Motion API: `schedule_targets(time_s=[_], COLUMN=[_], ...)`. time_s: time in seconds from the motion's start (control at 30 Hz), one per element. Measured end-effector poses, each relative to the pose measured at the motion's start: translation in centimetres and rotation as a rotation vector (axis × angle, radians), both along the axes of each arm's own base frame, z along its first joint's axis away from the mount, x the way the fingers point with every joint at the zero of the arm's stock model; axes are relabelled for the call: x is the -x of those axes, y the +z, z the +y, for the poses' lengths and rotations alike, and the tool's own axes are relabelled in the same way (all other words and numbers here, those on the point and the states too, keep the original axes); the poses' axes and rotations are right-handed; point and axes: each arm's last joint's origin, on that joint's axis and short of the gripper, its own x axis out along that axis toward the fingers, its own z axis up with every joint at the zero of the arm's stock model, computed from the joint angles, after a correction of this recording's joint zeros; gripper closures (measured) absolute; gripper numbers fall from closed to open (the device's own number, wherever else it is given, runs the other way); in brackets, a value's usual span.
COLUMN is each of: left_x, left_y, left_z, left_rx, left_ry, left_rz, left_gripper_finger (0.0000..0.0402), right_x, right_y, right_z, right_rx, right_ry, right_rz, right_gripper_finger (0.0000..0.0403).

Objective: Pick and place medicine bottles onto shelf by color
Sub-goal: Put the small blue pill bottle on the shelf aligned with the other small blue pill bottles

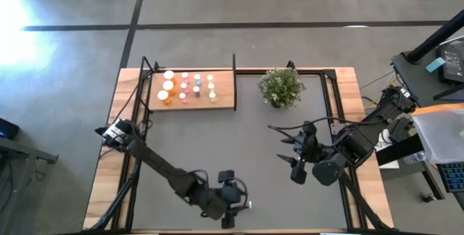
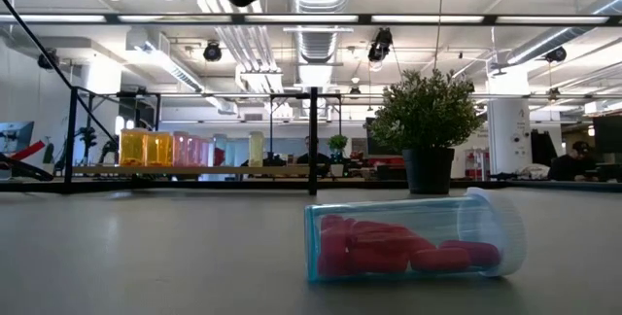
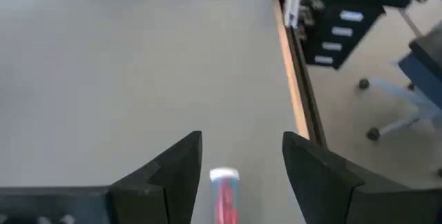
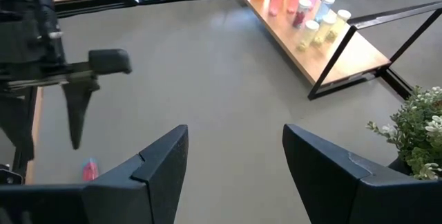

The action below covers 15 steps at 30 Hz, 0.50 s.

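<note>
The left gripper (image 3: 242,165) hangs with fingers apart, holding nothing, above a clear bottle (image 2: 413,240) of red pills lying on the mat (image 1: 239,148). The right gripper (image 4: 235,158) waits partly open. Other bottles (image 1: 190,86) stand upright on the shelf (image 1: 225,97).

Two dark jointed arms; black wedge-shaped fingers (image 4: 159,165); thin black cabling
</note>
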Motion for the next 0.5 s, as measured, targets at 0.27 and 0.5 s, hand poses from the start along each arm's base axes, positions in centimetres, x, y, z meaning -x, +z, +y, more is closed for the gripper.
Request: schedule_targets(time_s=[0.27,0.5], left_x=[0.4,0.1], left_y=[-3.8,-6.7], left_z=[-2.6,-3.1], left_rx=[-0.052,-0.094], left_ry=[-0.055,-0.052], left_rz=[0.072,0.124], left_gripper_finger=[0.0216,0.0216], right_x=[0.0,0.0], right_y=[0.0,0.0], right_z=[0.0,0.0], right_rx=[0.000,0.000], right_ry=[0.000,0.000], right_rz=[0.000,0.000], right_gripper_finger=[0.0177,0.0177])
